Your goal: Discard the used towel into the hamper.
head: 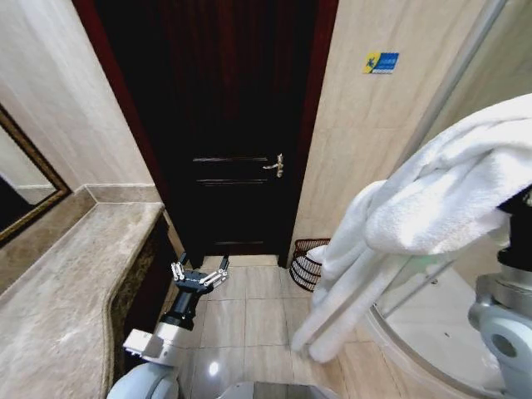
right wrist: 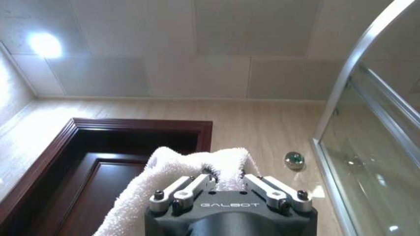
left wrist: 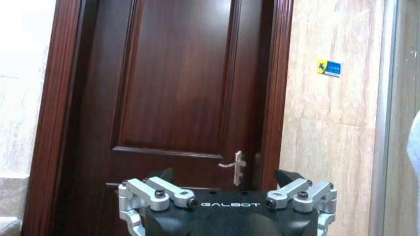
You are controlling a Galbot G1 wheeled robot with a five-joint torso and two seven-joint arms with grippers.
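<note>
Towel (head: 432,199): white, thick terry, bunched in heavy folds, held high at the right side of the head view, well above the floor (head: 249,312). Draped over and clamped in the right hand (right wrist: 226,179); two long ends trailing down toward the tiles near the shower glass (head: 420,287). From the right wrist camera, fingers (right wrist: 190,189) closed narrowly on a raised fold of the cloth, with more of it spilling down one side of the hand; ceiling and top of the door frame behind.

Hamper (head: 309,263): small, round, reddish-brown, open weave of thin ribs with a rolled rim, standing on the floor against the beige wall just right of the dark wooden door (head: 224,133). Partly hidden behind the hanging towel, which hangs nearer the camera and above it, not touching as far as can be seen. Contents not visible.

Left hand (head: 199,275): low, in front of the door, beside the marble desk (head: 66,291), spread wide and holding nothing. From the left wrist camera, pointed at the door, level with the metal door handle (left wrist: 234,164), both black fingertips (left wrist: 288,176) well apart. Blue sticker (head: 381,62) high on the wall right of the door.
</note>
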